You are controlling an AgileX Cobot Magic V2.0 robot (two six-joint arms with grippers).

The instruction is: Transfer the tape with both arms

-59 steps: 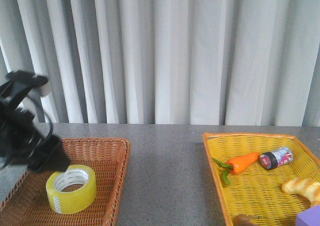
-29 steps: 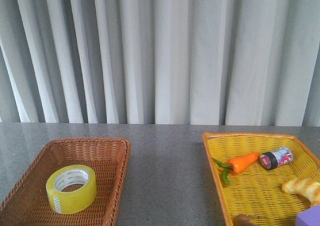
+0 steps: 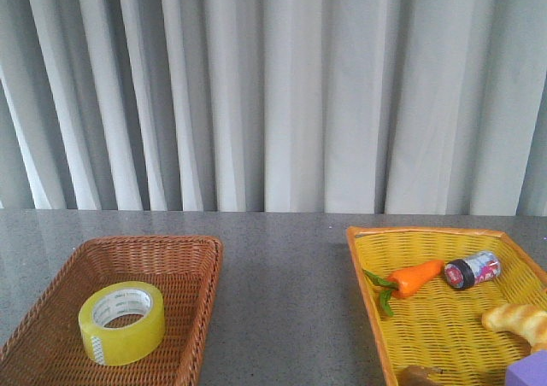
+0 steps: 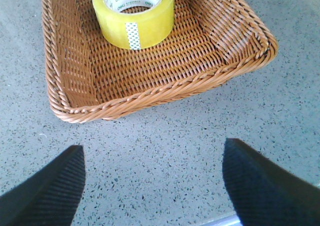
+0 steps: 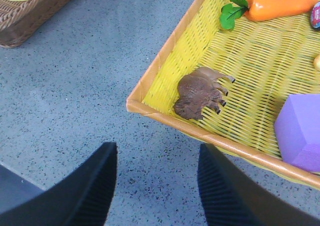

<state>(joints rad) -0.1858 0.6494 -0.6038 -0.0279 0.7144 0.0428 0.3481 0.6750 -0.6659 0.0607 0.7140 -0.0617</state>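
In the brown basket: tape, flat, untouched. Left end effector wide open, empty, over bare tabletop just outside the basket; right end effector part open, empty, also over bare tabletop (beside the yellow basket). Step: pickup pending. Next: left reaches in, straddles the roll.

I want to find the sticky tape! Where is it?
The tape lies flat inside the brown basket on the left of the table in the front view, far from the yellow basket on the right.
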